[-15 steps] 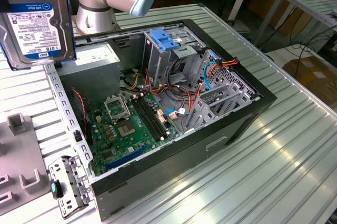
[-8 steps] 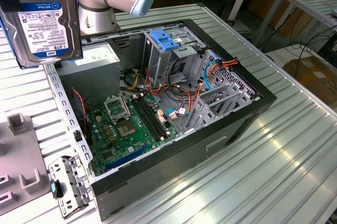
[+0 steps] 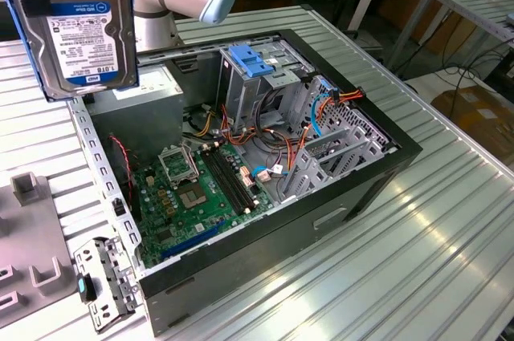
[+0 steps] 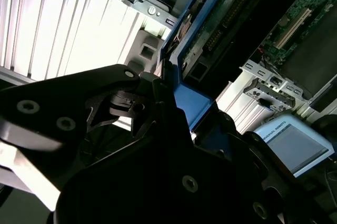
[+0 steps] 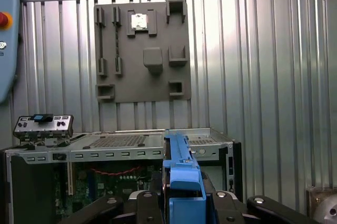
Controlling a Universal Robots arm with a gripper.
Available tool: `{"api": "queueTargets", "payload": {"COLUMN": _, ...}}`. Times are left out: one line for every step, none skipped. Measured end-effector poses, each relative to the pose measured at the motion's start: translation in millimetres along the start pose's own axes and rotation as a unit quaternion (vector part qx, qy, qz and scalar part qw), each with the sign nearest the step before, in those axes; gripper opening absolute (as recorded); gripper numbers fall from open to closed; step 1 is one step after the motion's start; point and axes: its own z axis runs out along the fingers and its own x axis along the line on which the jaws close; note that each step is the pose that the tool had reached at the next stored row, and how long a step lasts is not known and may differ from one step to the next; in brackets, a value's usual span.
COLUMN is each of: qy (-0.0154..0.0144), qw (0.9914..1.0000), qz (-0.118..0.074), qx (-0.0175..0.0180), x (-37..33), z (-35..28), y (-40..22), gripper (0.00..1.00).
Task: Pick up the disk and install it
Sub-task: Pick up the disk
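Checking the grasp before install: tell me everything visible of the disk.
The disk is a flat silver-metal hard drive with a white label, blue band and black print, framed by blue plastic rails. It is held in the air, upright and slightly tilted, at the exterior view's upper left, near the open computer case. In the first wrist view the claw is shut on its blue rail.

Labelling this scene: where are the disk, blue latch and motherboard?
disk [image 3: 84, 42]: exterior view, white label.
blue latch [image 3: 253, 62]: exterior view, ribbed top face.
motherboard [image 3: 193, 196]: exterior view, middle of the board.
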Motion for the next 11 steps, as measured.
{"api": "queueTargets", "payload": {"qy": 0.0000, "qw": 1.00000, "qz": 0.000, "qx": 0.0000, "x": 0.0, "z": 0.0, "y": -1.6, "gripper": 0.37}}
{"api": "queueTargets", "payload": {"qy": 0.0000, "qw": 1.00000, "qz": 0.000, "qx": 0.0000, "x": 0.0, "z": 0.0, "y": -4.4, "gripper": 0.37}}
{"api": "queueTargets", "payload": {"qy": 0.0000, "qw": 1.00000, "qz": 0.000, "qx": 0.0000, "x": 0.3, "z": 0.0, "y": -5.6, "gripper": 0.37}}
{"api": "queueTargets", "payload": {"qy": 0.0000, "qw": 1.00000, "qz": 0.000, "qx": 0.0000, "x": 1.1, "z": 0.0, "y": -6.2, "gripper": 0.37}}
{"api": "queueTargets", "payload": {"qy": 0.0000, "qw": 1.00000, "qz": 0.000, "qx": 0.0000, "x": 3.1, "z": 0.0, "y": -6.9, "gripper": 0.37}}
{"api": "queueTargets", "payload": {"qy": 0.0000, "qw": 1.00000, "qz": 0.000, "qx": 0.0000, "x": 5.3, "z": 0.0, "y": -7.3, "gripper": 0.37}}
{"api": "queueTargets", "payload": {"qy": 0.0000, "qw": 1.00000, "qz": 0.000, "qx": 0.0000, "x": 8.3, "z": 0.1, "y": -7.9, "gripper": 0.37}}
{"api": "queueTargets", "payload": {"qy": 0.0000, "qw": 1.00000, "qz": 0.000, "qx": 0.0000, "x": 10.2, "z": 0.2, "y": -8.5, "gripper": 0.37}}
{"api": "queueTargets", "payload": {"qy": 0.0000, "qw": 1.00000, "qz": 0.000, "qx": 0.0000, "x": 11.0, "z": 0.2, "y": -9.1, "gripper": 0.37}}
{"api": "queueTargets", "payload": {"qy": 0.0000, "qw": 1.00000, "qz": 0.000, "qx": 0.0000, "x": 11.8, "z": 0.3, "y": -10.0, "gripper": 0.37}}
{"api": "queueTargets", "payload": {"qy": 0.0000, "qw": 1.00000, "qz": 0.000, "qx": 0.0000, "x": 12.1, "z": 0.4, "y": -11.6, "gripper": 0.37}}
